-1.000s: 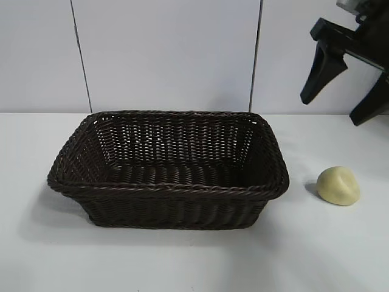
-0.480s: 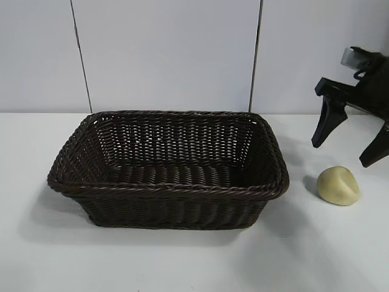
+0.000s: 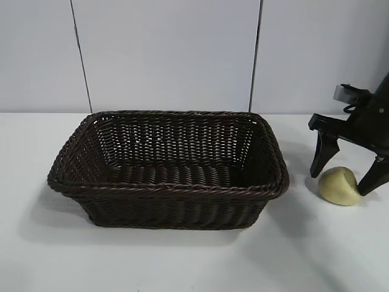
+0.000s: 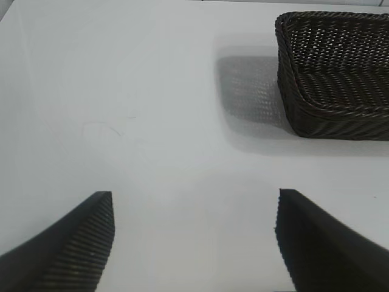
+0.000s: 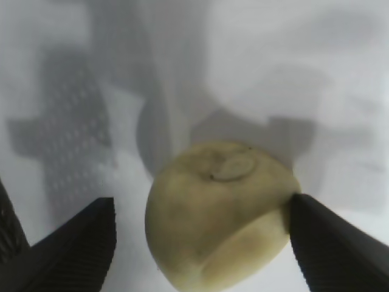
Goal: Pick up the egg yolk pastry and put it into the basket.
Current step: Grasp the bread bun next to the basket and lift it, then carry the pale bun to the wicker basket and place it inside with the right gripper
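The egg yolk pastry (image 3: 339, 186), a pale yellow creased bun, lies on the white table just right of the basket (image 3: 170, 190), a large dark brown wicker one. My right gripper (image 3: 340, 184) has come down over the pastry and stands open, one finger on each side of it. In the right wrist view the pastry (image 5: 219, 213) sits between the fingers of the right gripper (image 5: 200, 204). One finger touches its side and a gap shows at the other. My left gripper (image 4: 194, 196) hangs open over bare table, off to one side of the basket (image 4: 340, 79).
The white table (image 3: 182, 261) runs up to a pale panelled wall (image 3: 170, 55) behind the basket. Nothing lies inside the basket. The right arm stands at the table's right edge.
My right gripper has dropped from high at the right down around the pastry, and its fingers have stayed wide open. The pastry, the basket and the left gripper have not moved.
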